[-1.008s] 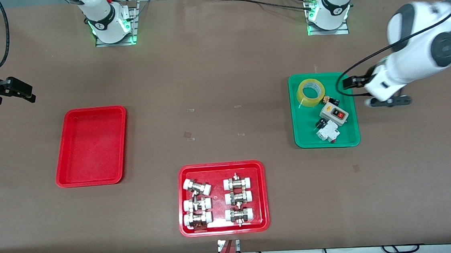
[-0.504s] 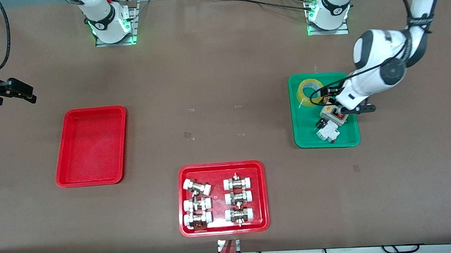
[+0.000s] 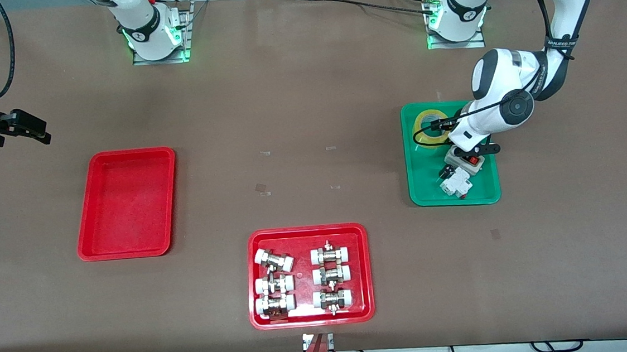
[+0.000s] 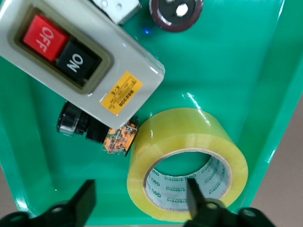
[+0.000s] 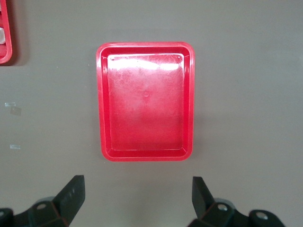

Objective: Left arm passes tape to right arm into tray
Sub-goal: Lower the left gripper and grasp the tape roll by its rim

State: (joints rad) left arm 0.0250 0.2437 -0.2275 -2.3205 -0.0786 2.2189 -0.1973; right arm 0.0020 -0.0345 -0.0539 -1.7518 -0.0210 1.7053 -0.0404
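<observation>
The left arm's tool is hovering low over the green tray at the left arm's end of the surface, its fingers spread and nothing clamped between them. In the left wrist view one finger is sitting inside the white core of the tape while the other is standing outside the yellow wall, so the roll's wall lies between them, not yet gripped. The tape is lying flat in the tray's corner, just beside a grey switch box and a small orange-tipped part. To take it well, the tool should probably be going down until the fingers are straddling the full wall height, then be closing gently so the roll is not crushed or tipped, and be lifting straight up to avoid dragging the neighbouring part. The right arm's tool is waiting, fingers spread and holding nothing, over the bare surface near the plain red tray.
</observation>
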